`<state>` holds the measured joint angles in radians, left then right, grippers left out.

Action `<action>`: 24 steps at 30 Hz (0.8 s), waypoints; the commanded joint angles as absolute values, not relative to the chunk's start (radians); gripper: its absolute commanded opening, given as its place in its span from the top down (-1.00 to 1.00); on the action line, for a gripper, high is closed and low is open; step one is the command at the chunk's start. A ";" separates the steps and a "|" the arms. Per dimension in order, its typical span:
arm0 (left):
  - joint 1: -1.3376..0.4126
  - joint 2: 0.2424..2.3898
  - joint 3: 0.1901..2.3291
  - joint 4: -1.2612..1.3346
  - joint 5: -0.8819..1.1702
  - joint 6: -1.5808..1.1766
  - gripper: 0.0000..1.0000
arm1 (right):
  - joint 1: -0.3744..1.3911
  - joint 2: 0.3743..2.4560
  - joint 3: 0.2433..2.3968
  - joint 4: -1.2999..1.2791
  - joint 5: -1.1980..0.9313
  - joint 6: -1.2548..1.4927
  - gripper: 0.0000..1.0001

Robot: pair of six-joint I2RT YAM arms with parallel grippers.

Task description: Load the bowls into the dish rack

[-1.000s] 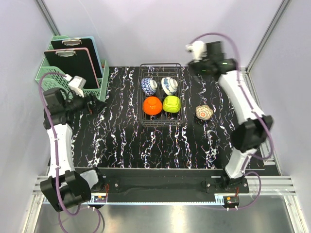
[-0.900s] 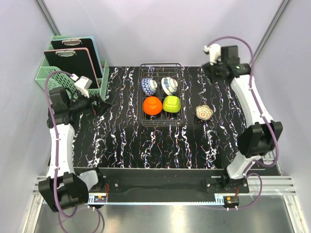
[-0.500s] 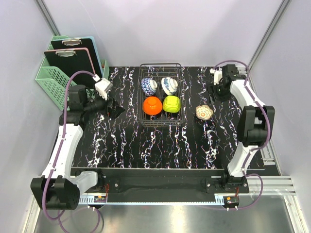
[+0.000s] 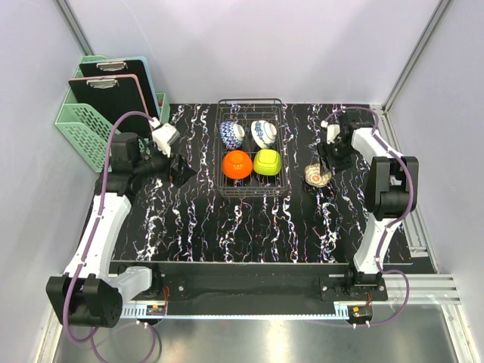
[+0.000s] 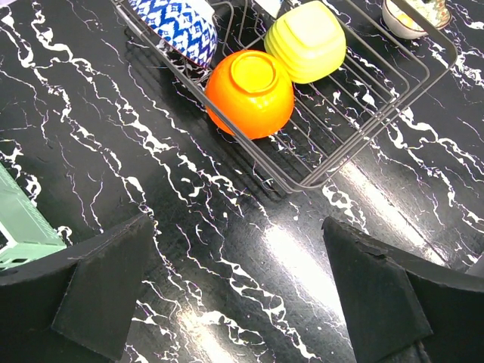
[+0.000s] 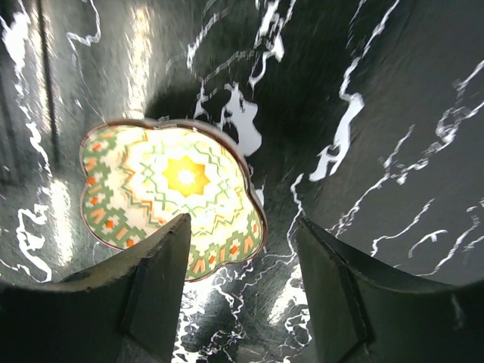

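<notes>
Cream scalloped bowl point(image 6: 172, 198), green-and-orange starburst pattern, on glossy black white-veined tabletop point(image 6: 393, 113).

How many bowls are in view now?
5. Four sit in the dish rack: two blue-patterned bowls at the back, the orange bowl front left, the lime green bowl front right. The fifth, a scalloped patterned bowl, stands on the table beneath the right gripper. None appears hidden.

The left wrist view's top edge crops a blue-patterned bowl point(image 5: 178, 26) and the scalloped bowl point(image 5: 412, 15); the right fingers point(image 6: 147, 295) hide part of its rim.
</notes>
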<state>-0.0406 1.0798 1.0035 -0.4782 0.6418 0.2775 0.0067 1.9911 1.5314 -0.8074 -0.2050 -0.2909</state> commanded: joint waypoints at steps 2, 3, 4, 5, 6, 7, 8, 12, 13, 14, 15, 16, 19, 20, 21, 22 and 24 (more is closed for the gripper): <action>-0.057 1.068 1.049 -0.457 0.621 0.293 -0.98 | 0.008 1.987 1.491 -0.818 -0.226 -0.302 -0.25; -0.063 1.069 1.051 -0.457 0.621 0.293 -0.98 | 0.006 1.988 1.488 -0.818 -0.227 -0.302 -0.21; -0.066 1.074 1.055 -0.457 0.621 0.290 -0.98 | 0.006 1.996 1.486 -0.818 -0.242 -0.301 -0.12; -0.071 1.075 1.057 -0.457 0.623 0.287 -0.98 | 0.006 1.999 1.486 -0.816 -0.248 -0.296 -0.07; -0.077 1.077 1.058 -0.457 0.624 0.285 -0.98 | 0.006 2.003 1.488 -0.813 -0.255 -0.288 -0.03; -0.081 1.078 1.060 -0.457 0.621 0.282 -0.98 | 0.006 2.009 1.488 -0.810 -0.256 -0.284 0.00; -0.084 1.078 1.060 -0.457 0.618 0.282 -0.98 | 0.005 2.011 1.493 -0.805 -0.259 -0.281 0.07; -0.109 1.075 1.057 -0.457 0.603 0.288 -0.98 | 0.006 2.022 1.509 -0.801 -0.265 -0.264 0.34; -0.110 1.075 1.054 -0.456 0.603 0.288 -0.98 | 0.006 2.025 1.512 -0.799 -0.265 -0.261 0.43; -0.115 1.075 1.052 -0.457 0.600 0.288 -0.98 | 0.006 2.023 1.516 -0.798 -0.262 -0.258 0.51; -0.123 1.075 1.051 -0.457 0.598 0.288 -0.98 | 0.006 2.020 1.519 -0.798 -0.261 -0.253 0.71; -0.126 1.080 1.048 -0.457 0.595 0.291 -0.98 | 0.005 2.013 1.519 -0.799 -0.259 -0.253 0.82; -0.149 1.095 1.048 -0.456 0.586 0.291 -0.98 | 0.006 1.984 1.519 -0.799 -0.256 -0.250 1.00; -0.162 1.101 1.049 -0.456 0.586 0.290 -0.98 | 0.006 1.973 1.520 -0.799 -0.253 -0.250 1.00; -0.169 1.111 1.055 -0.456 0.587 0.287 -0.98 | 0.006 1.944 1.520 -0.801 -0.253 -0.247 1.00; -0.176 1.130 1.060 -0.454 0.586 0.285 -0.98 | 0.006 1.925 1.523 -0.801 -0.255 -0.247 1.00; -0.199 1.156 1.081 -0.451 0.589 0.272 -0.98 | 0.006 1.860 1.534 -0.810 -0.261 -0.244 1.00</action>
<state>-0.1646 1.1069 1.0157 -0.4782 0.6006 0.2810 0.0055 2.0113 1.4899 -0.8070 -0.2474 -0.2588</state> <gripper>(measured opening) 0.987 0.032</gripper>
